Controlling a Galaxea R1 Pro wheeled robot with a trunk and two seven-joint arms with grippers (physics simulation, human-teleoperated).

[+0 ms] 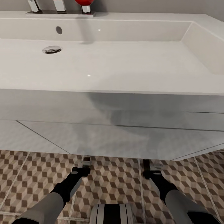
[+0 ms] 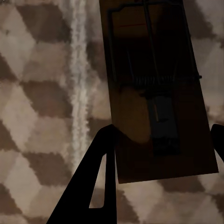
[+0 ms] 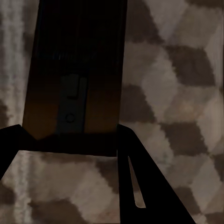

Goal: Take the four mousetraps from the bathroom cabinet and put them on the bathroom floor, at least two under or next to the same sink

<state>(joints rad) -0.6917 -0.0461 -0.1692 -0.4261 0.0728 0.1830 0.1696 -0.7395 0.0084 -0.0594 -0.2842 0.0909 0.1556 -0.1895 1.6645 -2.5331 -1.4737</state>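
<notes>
Both arms reach low over the cube-patterned brown and cream tiled floor (image 1: 118, 180) — the left gripper (image 2: 161, 151) and right gripper (image 3: 70, 140) each have jaws closed on a flat dark-brown wooden mousetrap (image 2: 154, 88) (image 3: 77, 70) — beneath the long white trough sink (image 1: 112, 90).

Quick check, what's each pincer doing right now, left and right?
Left pincer: closed on a mousetrap.
Right pincer: closed on another mousetrap.
</notes>
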